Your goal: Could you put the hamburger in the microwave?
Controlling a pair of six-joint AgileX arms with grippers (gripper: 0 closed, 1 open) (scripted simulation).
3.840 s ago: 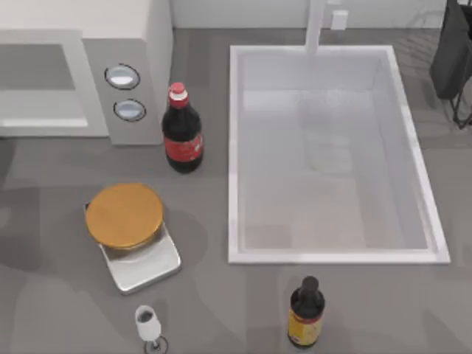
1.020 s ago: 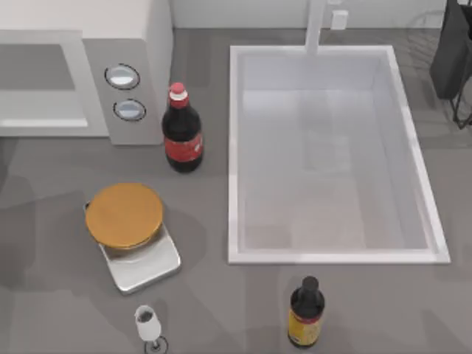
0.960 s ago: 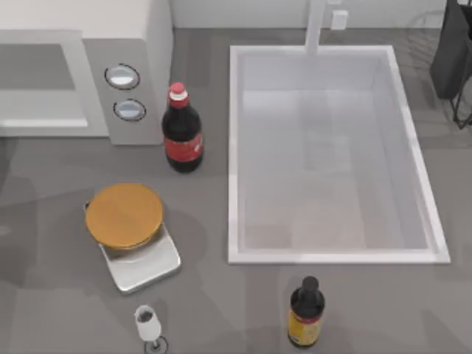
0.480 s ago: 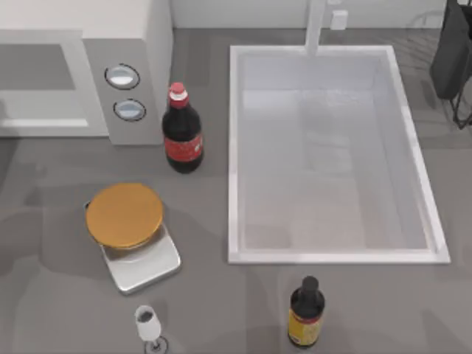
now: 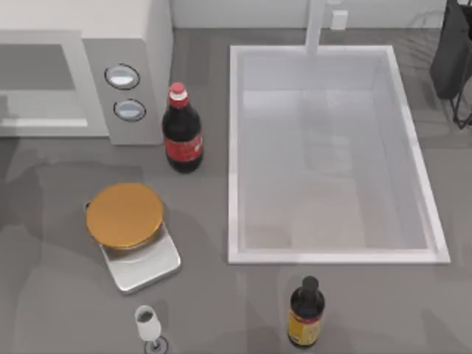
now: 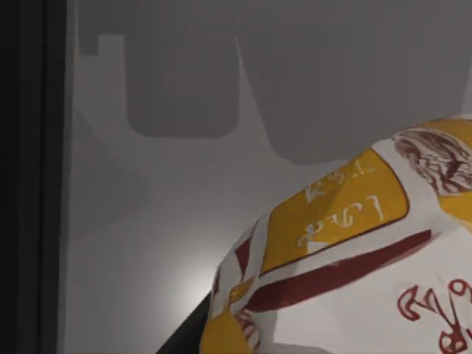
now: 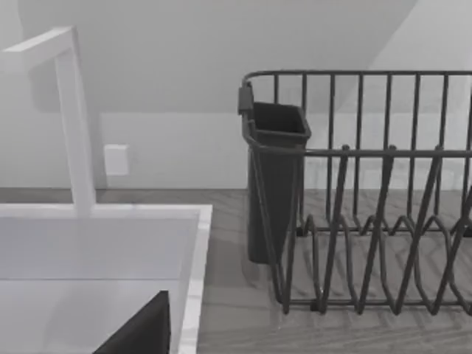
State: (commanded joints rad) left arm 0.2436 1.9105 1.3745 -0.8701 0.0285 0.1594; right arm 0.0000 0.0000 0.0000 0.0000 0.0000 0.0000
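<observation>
The hamburger (image 6: pixel 346 273), in a white wrapper with orange-yellow patches and red print, sits very close to the left wrist camera. A dark finger (image 6: pixel 184 335) of my left gripper shows at its lower edge, and the gripper looks shut on it. Behind it are pale grey walls and a dark upright edge (image 6: pixel 29 177). The microwave (image 5: pixel 140 44), white with a grey panel and two round silver dials, stands at the table's far left in the top view. A dark finger (image 7: pixel 140 332) of my parked right gripper shows over the sink's corner.
A cola bottle (image 5: pixel 181 136) stands just right of the microwave. An orange disc on a silver base (image 5: pixel 124 214) and a small white cup (image 5: pixel 148 324) are at front left. The white sink (image 5: pixel 234 147), a dark sauce bottle (image 5: pixel 306 313) and a wire dish rack (image 7: pixel 369 192) lie to the right.
Only the soft shadows on the table's left side have shifted. The bottles, the disc, the cup and the microwave stay where they were.
</observation>
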